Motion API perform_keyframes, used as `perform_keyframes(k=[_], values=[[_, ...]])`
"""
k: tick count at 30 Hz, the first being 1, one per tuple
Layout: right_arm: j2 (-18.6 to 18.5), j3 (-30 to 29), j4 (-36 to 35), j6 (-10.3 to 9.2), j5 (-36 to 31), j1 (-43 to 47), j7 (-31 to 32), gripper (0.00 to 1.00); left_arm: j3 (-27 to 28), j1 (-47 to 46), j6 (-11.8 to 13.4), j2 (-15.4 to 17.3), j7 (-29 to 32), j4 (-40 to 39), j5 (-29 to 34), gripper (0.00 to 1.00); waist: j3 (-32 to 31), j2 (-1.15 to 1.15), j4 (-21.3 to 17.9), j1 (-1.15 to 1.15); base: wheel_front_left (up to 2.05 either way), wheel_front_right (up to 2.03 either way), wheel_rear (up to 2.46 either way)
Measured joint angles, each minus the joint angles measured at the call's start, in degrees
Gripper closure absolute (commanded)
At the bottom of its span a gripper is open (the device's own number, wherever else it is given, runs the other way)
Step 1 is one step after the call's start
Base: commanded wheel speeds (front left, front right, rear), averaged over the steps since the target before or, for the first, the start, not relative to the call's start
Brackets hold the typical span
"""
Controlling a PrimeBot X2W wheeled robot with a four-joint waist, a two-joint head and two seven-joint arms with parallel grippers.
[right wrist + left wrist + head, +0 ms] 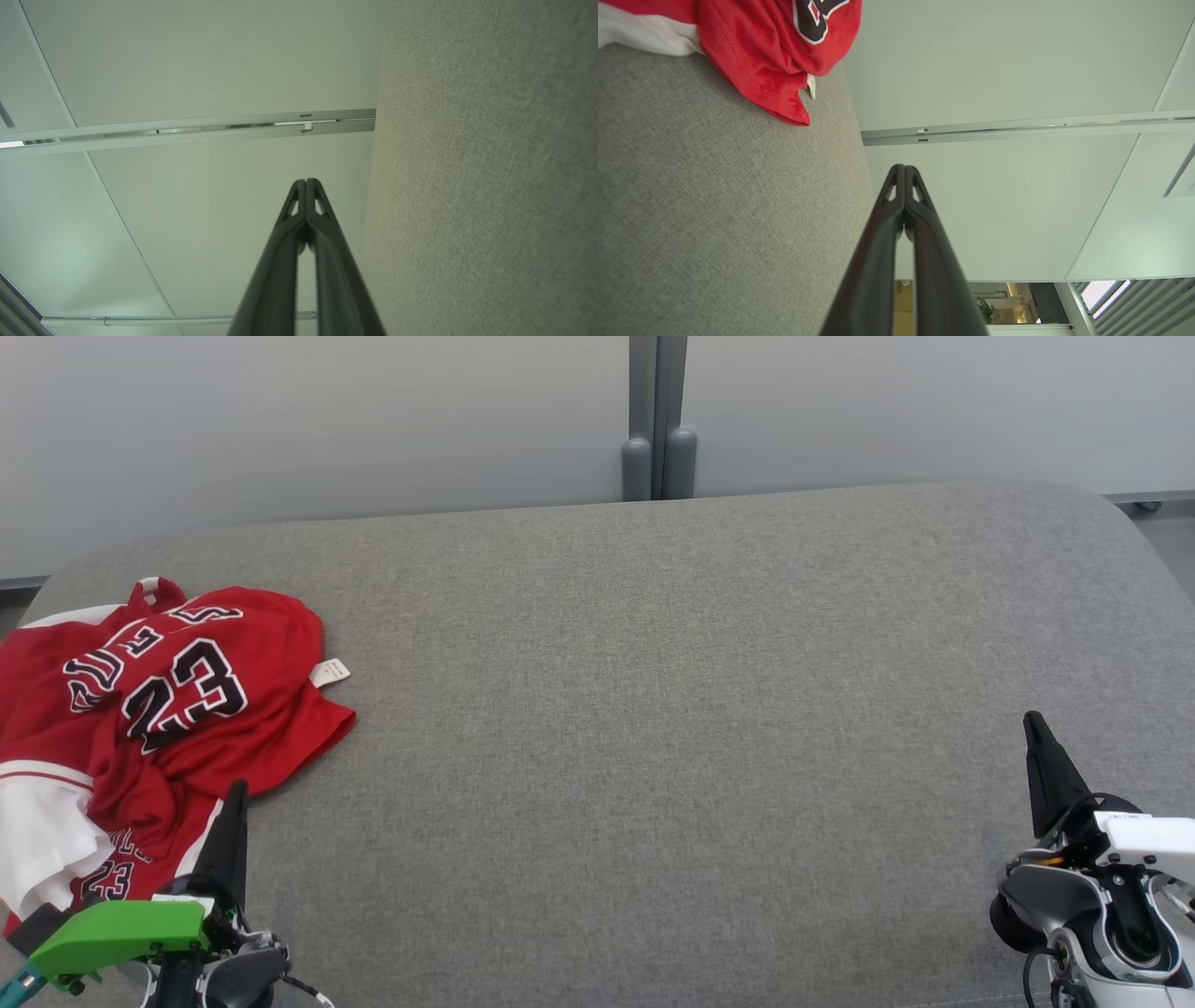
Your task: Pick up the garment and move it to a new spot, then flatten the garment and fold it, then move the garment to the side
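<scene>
The garment [159,700] is a red jersey with white trim and black numbers, lying crumpled at the left end of the grey fabric surface [653,709]. A white tag sticks out at its right edge. In the left wrist view the garment [766,51] lies at the upper left, apart from the fingers. My left gripper [233,798] sits at the lower left, just beside the garment's lower edge, shut with nothing in it. Its tips [904,168] meet. My right gripper [1034,723] stands at the lower right, far from the garment, also shut and empty [306,182].
The grey surface [490,186] has a rounded back edge against a pale wall [327,420]. A grey vertical post [658,420] stands behind its middle. Open fabric stretches between the two grippers.
</scene>
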Motion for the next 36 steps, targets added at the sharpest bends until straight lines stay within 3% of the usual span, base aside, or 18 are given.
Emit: perform_keyframes(k=[22,23,36], values=[[0.0,-0.1,0.0,0.0,0.0,0.0,0.0,1.0,0.0,0.0,0.0,0.0,0.0,0.0,0.2,1.0,0.0,0.0,0.0,0.0,0.0,0.0,0.0],[0.1,0.0,0.3,-0.1,0.0,0.2,0.0,0.0,0.0,0.1,0.0,-0.1,0.0,0.4,0.2,0.0,0.0,0.0,0.0,0.0,0.0,0.0,0.0],[1.2,0.8,0.3,-0.32,-0.6,2.2,-0.4,0.0,-0.4,1.8,0.1,-0.7,-0.7,1.0,0.5,0.0,0.0,0.0,0.0,0.0,0.0,0.0,0.0]])
